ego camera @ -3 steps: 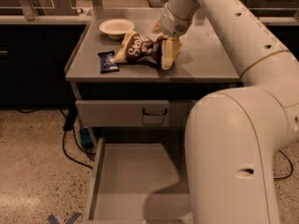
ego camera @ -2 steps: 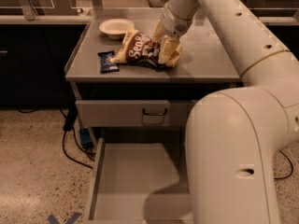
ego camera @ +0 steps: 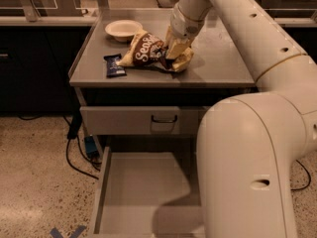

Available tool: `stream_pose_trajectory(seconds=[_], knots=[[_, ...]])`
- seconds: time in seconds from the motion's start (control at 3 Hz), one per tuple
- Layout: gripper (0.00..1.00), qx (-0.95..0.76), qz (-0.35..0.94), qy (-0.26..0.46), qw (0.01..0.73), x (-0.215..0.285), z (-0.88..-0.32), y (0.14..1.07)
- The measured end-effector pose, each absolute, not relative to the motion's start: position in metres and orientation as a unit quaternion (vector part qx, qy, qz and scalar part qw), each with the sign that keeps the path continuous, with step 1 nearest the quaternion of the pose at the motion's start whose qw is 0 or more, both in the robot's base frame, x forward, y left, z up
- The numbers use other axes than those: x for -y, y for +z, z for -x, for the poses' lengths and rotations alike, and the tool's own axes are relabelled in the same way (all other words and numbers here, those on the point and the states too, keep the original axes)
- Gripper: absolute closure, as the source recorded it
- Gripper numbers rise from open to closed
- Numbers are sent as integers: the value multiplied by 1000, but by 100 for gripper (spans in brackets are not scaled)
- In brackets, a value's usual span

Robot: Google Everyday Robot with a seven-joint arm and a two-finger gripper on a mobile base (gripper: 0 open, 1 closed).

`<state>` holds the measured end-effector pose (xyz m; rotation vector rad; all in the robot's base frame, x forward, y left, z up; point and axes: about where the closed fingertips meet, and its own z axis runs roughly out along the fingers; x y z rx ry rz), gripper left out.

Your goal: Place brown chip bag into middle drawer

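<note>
Hardly anything has moved since a second ago: the gripper [ego camera: 174, 57] is at the right end of the bag [ego camera: 143, 53] as before, and the bag has at most bunched a little under it. We read the jaws as clamped on that crumpled right end, with the bag's left end resting on the surface [ego camera: 223, 63] and its lettering facing us. The bag lies between the bowl [ego camera: 123, 29] behind it and the blue wrapper [ego camera: 115, 65] just to its left, its left tip lying over the wrapper's edge. The drawer [ego camera: 138, 187] stands pulled out below, its floor bare, beneath the shut drawer front [ego camera: 124, 120] with its black handle. We judge the step in hand to be securing the grasp and lifting. To do it well, we should rise straight up first, so the trailing left end clears the wrapper and does not drag it off the edge. Foil is slippery and the hold is on one end only, so the bag will hang and swing; we should move slowly. Then we should carry it forward past the surface's front edge and past the drawer front before descending, and let go low over the drawer's left-centre floor, since our own arm [ego camera: 247, 162] covers the right side.
</note>
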<state>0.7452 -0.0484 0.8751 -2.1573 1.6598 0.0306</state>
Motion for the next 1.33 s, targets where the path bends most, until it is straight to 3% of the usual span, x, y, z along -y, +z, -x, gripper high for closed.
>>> stream_pose_trajectory(seconds=[0.33,1.33], knots=[[100,-596,775,11,208,48,-745,875],[100,-589,769,-42,245,68,-722,950]])
